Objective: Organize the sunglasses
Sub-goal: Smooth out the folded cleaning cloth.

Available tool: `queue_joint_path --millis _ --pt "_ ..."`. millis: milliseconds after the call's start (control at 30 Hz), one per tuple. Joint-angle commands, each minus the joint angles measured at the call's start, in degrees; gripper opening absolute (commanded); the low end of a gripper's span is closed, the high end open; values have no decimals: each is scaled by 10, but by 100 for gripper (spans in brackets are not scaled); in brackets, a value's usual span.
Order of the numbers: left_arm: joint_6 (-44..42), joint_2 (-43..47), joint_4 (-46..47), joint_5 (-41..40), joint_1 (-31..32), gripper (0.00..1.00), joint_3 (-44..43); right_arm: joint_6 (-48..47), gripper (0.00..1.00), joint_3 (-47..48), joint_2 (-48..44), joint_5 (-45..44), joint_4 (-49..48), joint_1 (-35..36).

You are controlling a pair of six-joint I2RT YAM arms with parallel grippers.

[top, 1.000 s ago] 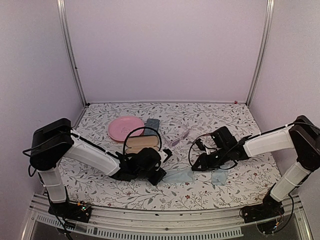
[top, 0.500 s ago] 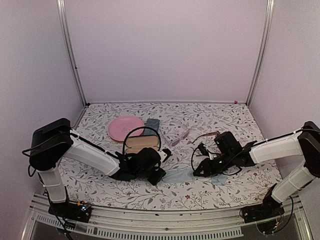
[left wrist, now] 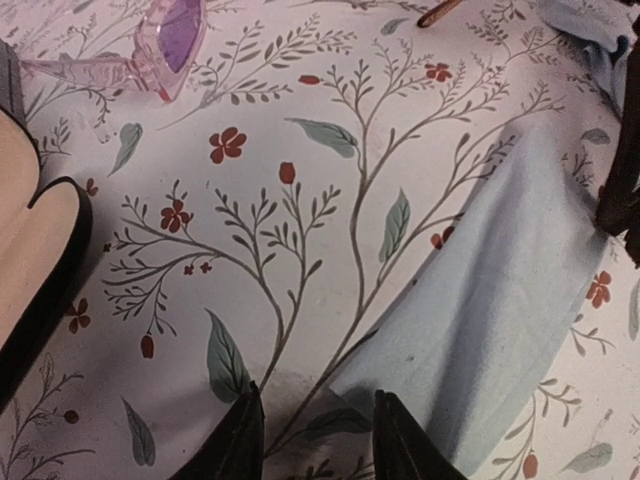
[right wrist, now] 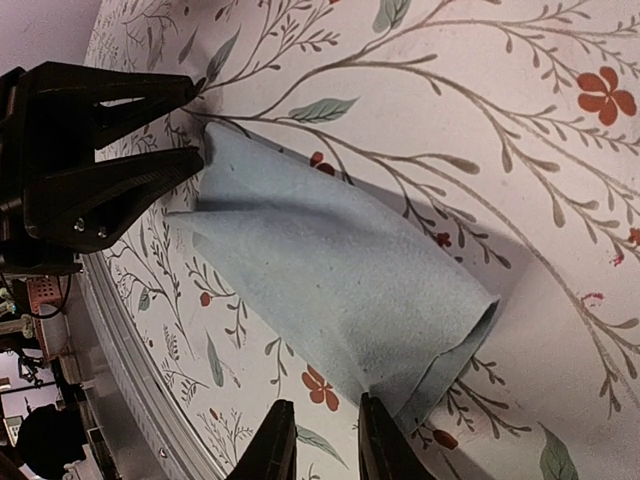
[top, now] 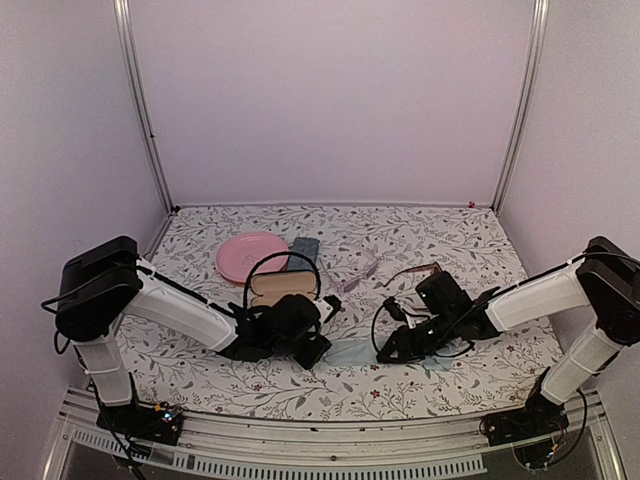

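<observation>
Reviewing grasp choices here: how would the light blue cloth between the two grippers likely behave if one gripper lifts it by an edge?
The light blue cloth already lies curled and folded over, so it would probably drape limply instead of holding shape. It looks thin and light, likely dragging across the floral table when pushed. A pinch on one corner would likely suffice.

Matt, fuzzy pale blue cloth [right wrist: 340,280], glossy translucent pink plastic sunglasses [left wrist: 150,45], smooth printed floral table cover [left wrist: 300,200]

sunglasses lying out: 2, pink pair [top: 358,270] and brown pair [top: 415,271] | cases sitting: 2, black case [top: 285,290] and grey-blue case [top: 305,247] | cloths lying: 2, near cloth [left wrist: 500,300] and far cloth [left wrist: 600,45] | plate [top: 250,256] sitting: 1
</observation>
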State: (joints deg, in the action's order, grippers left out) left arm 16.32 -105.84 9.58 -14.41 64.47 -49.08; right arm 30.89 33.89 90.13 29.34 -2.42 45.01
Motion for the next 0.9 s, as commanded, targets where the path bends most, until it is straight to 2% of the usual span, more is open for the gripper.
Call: queue_joint_path --millis 0,467,867 --pt "-2 8 25 9 -7 39 0 2 24 12 16 7 -20 3" --pt "-14 -45 45 26 -19 37 -22 -3 24 2 10 0 9 3" --pt "-9 -61 40 9 -21 28 -8 -24 23 -4 0 -15 53 -7"
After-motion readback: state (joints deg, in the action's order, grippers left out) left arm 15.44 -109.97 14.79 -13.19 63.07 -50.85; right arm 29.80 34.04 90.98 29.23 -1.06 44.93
